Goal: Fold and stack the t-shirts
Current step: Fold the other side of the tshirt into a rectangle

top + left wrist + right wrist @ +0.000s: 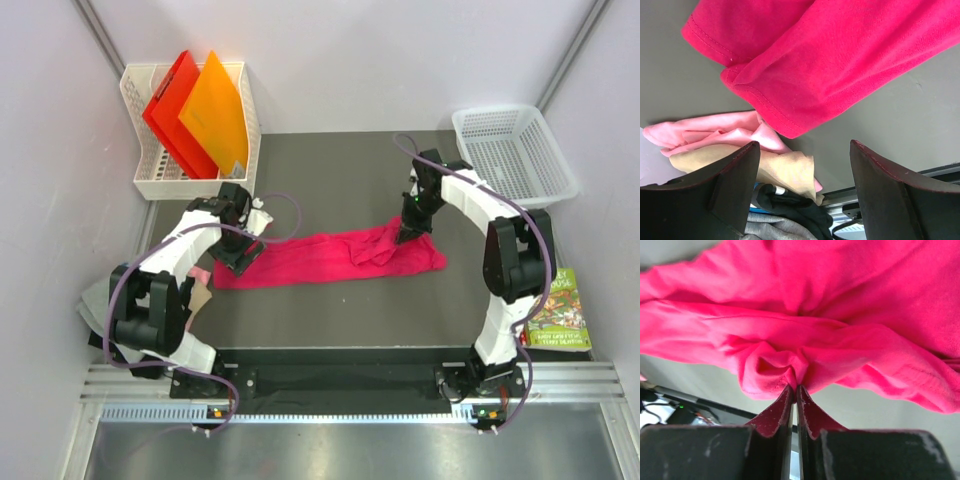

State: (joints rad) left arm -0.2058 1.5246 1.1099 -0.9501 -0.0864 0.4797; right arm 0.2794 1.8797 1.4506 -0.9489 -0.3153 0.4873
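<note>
Right tool (795, 388) pinches magenta shirt (330, 258) at its right end; left tool (805, 145), wide, nearest left hem; shirt lies crosswise.

A robot test cell in a lab: a left arm (185, 245) and a right arm (500, 250) stand bolted to an aluminium rail (350, 380) along the near edge of a dark grey worktop (340, 190). Plain pale partition walls (350, 60) close the worktop in on 3 sides. A white file rack (150, 185) holding a red folder (170, 110) and an orange folder (215, 110) stands by the far left corner, a white mesh basket (500, 112) by the far right.
</note>
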